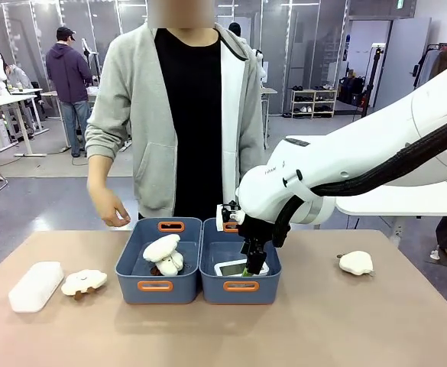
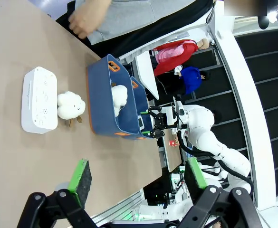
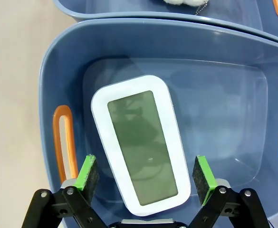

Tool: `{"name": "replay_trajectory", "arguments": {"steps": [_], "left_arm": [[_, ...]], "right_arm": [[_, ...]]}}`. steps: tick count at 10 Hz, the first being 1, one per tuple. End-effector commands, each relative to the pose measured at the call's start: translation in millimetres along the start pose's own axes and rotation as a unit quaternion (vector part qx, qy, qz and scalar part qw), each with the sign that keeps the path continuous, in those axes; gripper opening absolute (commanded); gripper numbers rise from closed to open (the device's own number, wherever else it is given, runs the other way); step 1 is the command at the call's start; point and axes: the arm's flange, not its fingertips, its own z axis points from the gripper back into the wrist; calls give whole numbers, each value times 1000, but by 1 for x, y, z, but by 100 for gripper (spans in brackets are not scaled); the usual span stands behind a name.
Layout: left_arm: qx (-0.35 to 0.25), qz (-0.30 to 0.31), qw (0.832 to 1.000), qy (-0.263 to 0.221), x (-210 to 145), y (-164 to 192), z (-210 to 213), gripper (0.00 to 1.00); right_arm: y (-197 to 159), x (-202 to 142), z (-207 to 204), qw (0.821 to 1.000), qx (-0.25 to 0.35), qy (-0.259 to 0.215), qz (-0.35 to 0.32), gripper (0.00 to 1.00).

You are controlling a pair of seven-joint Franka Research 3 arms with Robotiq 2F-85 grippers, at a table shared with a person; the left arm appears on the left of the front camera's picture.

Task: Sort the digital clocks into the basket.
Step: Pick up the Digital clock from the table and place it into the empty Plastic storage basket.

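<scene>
Front: your R arm is over the right basket [image 1: 241,286] with the right gripper [image 1: 251,266] low inside it, where clock A [image 1: 231,268] lies. Clock B [image 1: 35,286] lies far left on the table [image 1: 322,321], just beside a plush [image 1: 84,282]. 
L wrist: you've got the left gripper [image 2: 136,175] above the table w/ jaws wide and nothing btwn them, and clock B [image 2: 39,99] lies well ahead beside the plush [image 2: 71,105]. 
R wrist: right gripper [image 3: 146,173] is spread wide w/ a green pad [image 3: 87,172] on each side of clock A [image 3: 141,142], neither touching it, and it lies flat, screen up, on the basket [image 3: 48,95] floor.
</scene>
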Motion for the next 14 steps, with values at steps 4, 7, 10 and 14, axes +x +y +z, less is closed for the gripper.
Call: {"name": "replay_trajectory", "arguments": {"steps": [4,7,10,14], "left_arm": [[-8,-12,1000,0,1,0,2,100],[-8,-12,1000,0,1,0,2,100],[-8,-12,1000,0,1,0,2,100],[-8,-12,1000,0,1,0,2,100]], "right_arm": [[31,3,67,1000,7,-21,-12,100],[52,-57,118,981,32,-169,-92,100],[64,-156,154,909,88,-324,-248,100],[90,-275,197,790,133,-393,-451,100]]}}
